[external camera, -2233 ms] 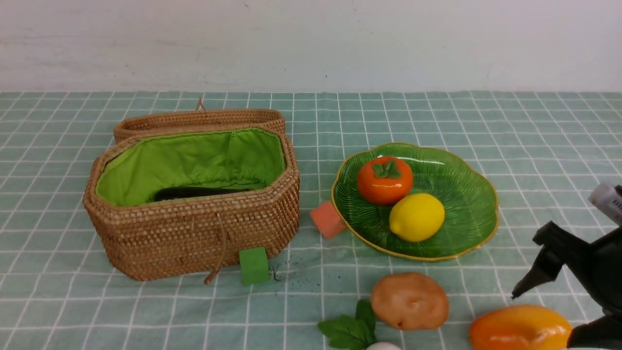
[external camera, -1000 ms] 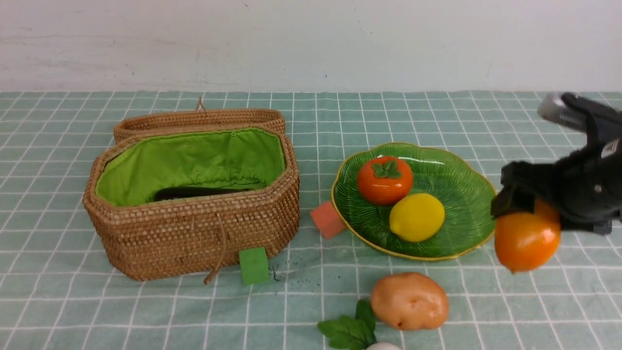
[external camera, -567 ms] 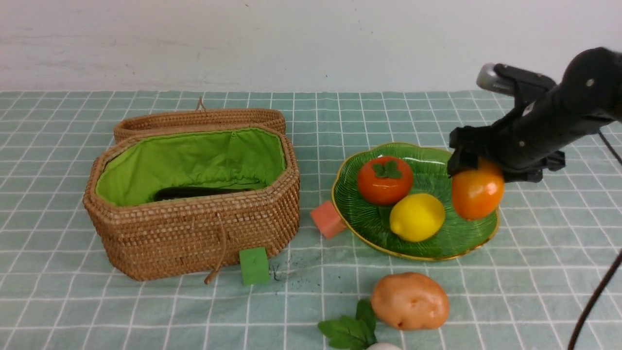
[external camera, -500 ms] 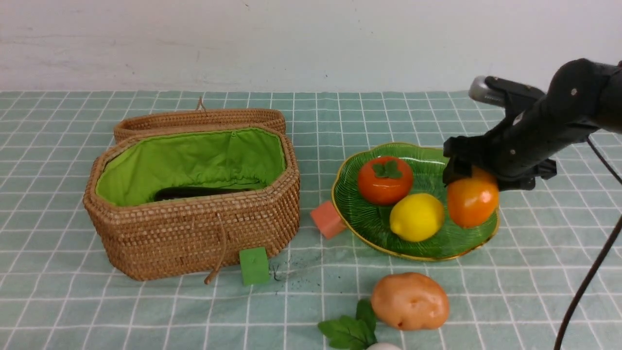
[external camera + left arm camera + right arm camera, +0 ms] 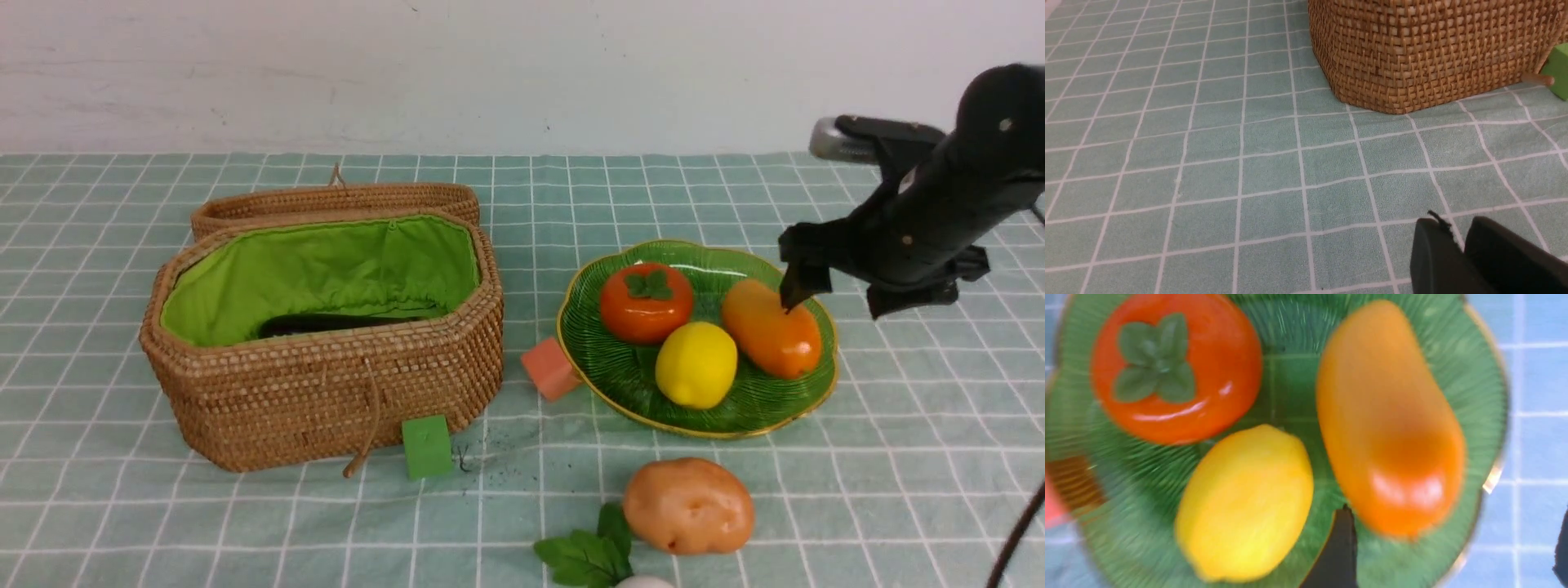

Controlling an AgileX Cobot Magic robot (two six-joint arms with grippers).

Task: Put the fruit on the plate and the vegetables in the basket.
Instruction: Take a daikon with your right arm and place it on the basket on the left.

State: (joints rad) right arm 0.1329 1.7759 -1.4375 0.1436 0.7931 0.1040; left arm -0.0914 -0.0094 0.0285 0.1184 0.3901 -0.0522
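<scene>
**3 fruits on the plate**

The mango lies on the plate beside the lemon and persimmon. Just above it the right gripper gapes wide, holding nothing. The left gripper, jaws almost together and empty, hovers low near the basket

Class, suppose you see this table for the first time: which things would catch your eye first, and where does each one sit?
A glossy persimmon, lemon and mango stand out first, lying together on the green plate right of centre, with the open right claw poised over the mango. To the left sits the wicker basket, its lid folded back and its bright green lining showing.
</scene>
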